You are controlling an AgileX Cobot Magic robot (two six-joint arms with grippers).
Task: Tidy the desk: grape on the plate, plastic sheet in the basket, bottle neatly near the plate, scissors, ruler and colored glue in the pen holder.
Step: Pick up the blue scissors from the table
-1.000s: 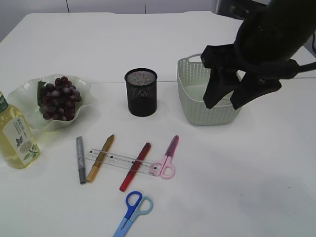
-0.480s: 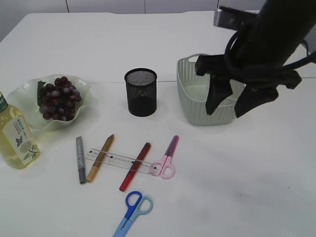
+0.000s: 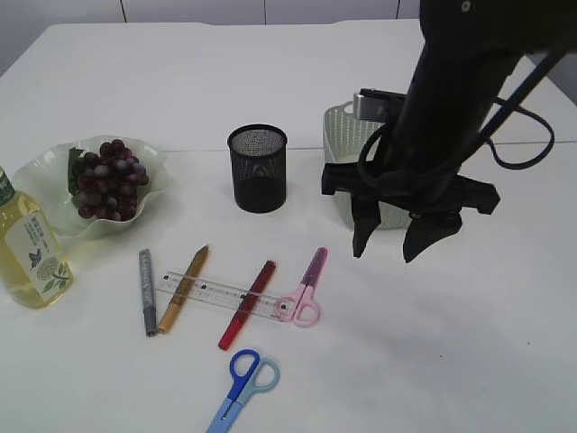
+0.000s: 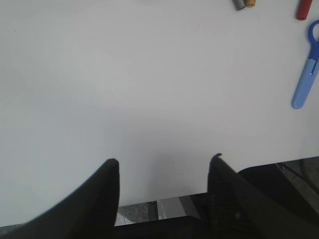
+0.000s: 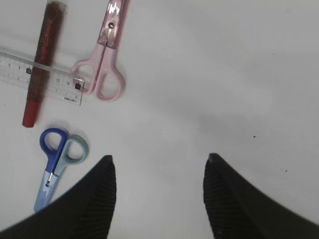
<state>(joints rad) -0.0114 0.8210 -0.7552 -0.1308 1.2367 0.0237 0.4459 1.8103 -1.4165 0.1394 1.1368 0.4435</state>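
Observation:
Dark grapes (image 3: pixel 108 179) lie on the wavy clear plate (image 3: pixel 41 176), and the bottle (image 3: pixel 32 248) of yellow liquid stands beside it at the left edge. Pink scissors (image 3: pixel 304 289) (image 5: pixel 105 59), blue scissors (image 3: pixel 242 386) (image 5: pixel 57 159) (image 4: pixel 305 74), a clear ruler (image 3: pixel 212 292) (image 5: pixel 55 78) and grey (image 3: pixel 147 290), gold (image 3: pixel 184 287) and red (image 3: pixel 247 290) (image 5: pixel 42 59) glue sticks lie in front of the black mesh pen holder (image 3: pixel 258 168). My right gripper (image 3: pixel 386 255) (image 5: pixel 159 159) hangs open and empty, right of the pink scissors. My left gripper (image 4: pixel 164 162) is open over bare table. The plastic sheet is hidden.
The pale green woven basket (image 3: pixel 338 167) stands right of the pen holder, mostly behind my right arm. The ruler lies over the gold and red glue sticks. The table's near edge (image 4: pixel 164 199) shows just below my left gripper.
My right arm has come forward and down from over the basket to the table in front of it, nearer the pink scissors. Its jaws have stayed open. Nothing on the table has moved.

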